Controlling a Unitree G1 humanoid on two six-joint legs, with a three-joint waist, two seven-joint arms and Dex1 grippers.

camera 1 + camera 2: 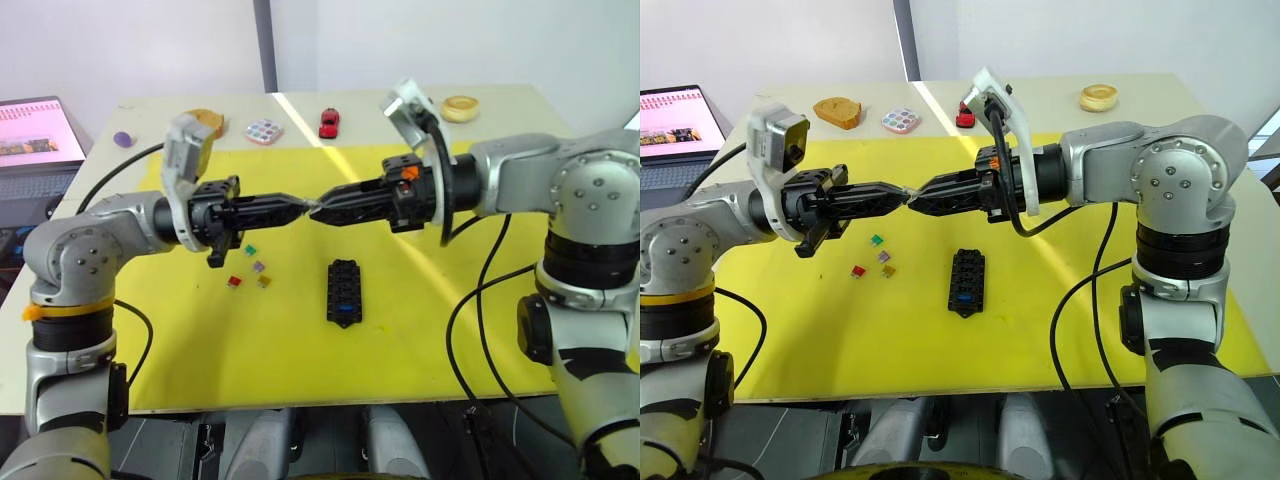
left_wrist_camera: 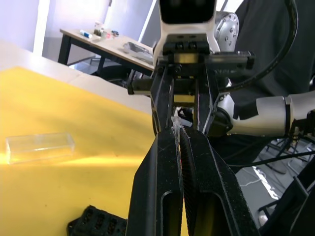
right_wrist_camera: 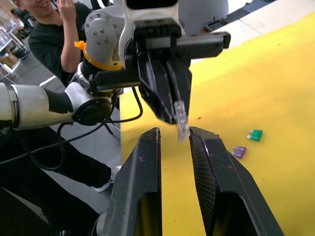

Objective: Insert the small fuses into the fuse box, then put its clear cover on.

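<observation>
Above the yellow mat (image 1: 450,320) my two grippers meet tip to tip. My left gripper (image 1: 298,207) is shut on a small pale grey fuse (image 3: 181,120), which sticks out past its fingertips. My right gripper (image 3: 173,132) is part shut, with its fingers on either side of that fuse. Below them the black fuse box (image 1: 343,291) lies on the mat with a blue fuse (image 1: 343,311) in a near slot. Green (image 1: 250,250), purple (image 1: 258,266), red (image 1: 234,282) and yellow (image 1: 264,282) fuses lie loose to its left. The clear cover (image 2: 39,146) lies flat on the mat.
A red toy car (image 1: 328,122), a dotted disc (image 1: 263,131), a brown piece (image 1: 205,122) and a yellow ring (image 1: 460,108) sit along the table's far side. A laptop (image 1: 35,135) stands far left. A person (image 3: 49,29) is beyond my left arm.
</observation>
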